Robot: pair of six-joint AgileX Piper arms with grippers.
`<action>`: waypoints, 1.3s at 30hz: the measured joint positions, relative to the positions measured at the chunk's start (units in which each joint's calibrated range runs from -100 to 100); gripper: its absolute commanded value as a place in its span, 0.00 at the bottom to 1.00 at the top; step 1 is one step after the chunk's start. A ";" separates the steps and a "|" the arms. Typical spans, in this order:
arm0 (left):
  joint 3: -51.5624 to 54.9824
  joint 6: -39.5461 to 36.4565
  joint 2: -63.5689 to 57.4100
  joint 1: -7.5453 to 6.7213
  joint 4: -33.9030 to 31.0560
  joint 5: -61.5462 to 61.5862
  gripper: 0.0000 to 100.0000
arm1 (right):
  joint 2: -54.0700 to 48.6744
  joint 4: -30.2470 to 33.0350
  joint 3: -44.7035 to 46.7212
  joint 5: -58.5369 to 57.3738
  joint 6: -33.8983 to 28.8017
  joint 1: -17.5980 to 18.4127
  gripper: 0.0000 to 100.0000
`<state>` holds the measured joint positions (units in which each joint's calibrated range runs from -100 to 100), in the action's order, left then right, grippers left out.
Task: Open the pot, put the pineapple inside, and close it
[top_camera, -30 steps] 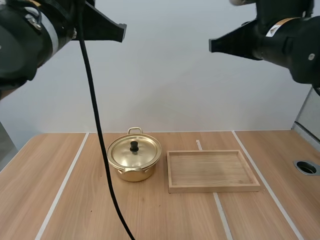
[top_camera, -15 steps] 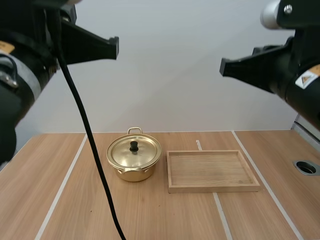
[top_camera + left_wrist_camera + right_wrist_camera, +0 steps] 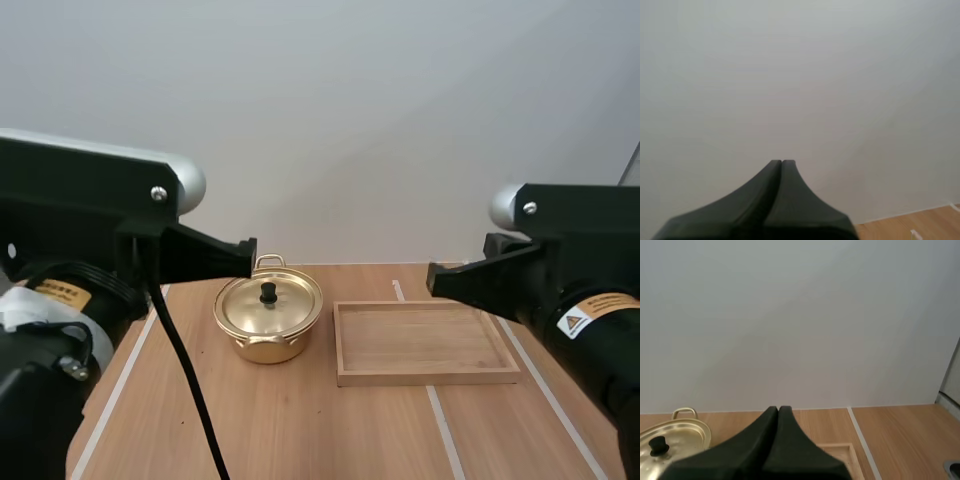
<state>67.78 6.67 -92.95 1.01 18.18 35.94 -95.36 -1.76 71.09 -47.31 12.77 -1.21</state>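
Our left end effector is held level and points forward toward the back wall, fingers closed together on nothing. Our right end effector, also closed and empty, points forward toward the back wall. The pot stands on the surface with its lid on, just left of the tray.

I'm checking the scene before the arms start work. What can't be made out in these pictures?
Inside of the pot: high view, the lid covers it.
Far right corner of the tray: high view, behind the right hand.
Near left part of the table: high view, behind the left arm.
Most of the pot: right wrist view, cut off by the picture's edge.
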 measured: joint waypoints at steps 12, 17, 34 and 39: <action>7.78 -14.61 -0.16 0.00 -16.75 4.50 0.00 | 0.00 1.76 4.85 0.65 0.00 0.00 0.00; 8.21 -14.93 -0.16 0.00 -17.01 3.93 0.00 | 0.00 2.56 6.20 2.52 0.00 0.00 0.00; 8.32 -14.93 -0.16 0.00 -17.13 3.93 0.00 | 0.00 2.56 6.20 -3.26 0.00 0.00 0.00; 8.32 -14.93 -0.16 0.00 -17.13 3.93 0.00 | 0.00 2.56 6.20 -3.26 0.00 0.00 0.00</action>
<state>76.11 -8.27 -93.11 1.01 1.05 39.87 -95.36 0.79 77.29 -50.57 12.77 -1.21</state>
